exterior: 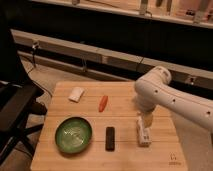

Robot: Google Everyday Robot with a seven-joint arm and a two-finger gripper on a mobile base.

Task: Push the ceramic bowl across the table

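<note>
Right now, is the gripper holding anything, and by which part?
Cannot tell. The gripper is over a white object on the right of the table, any contact hidden by the arm. The bowl lies far left, untouched.

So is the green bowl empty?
Empty: the ceramic bowl shows only its glossy green inside. The gripper hangs well away from it, over the table.
</note>
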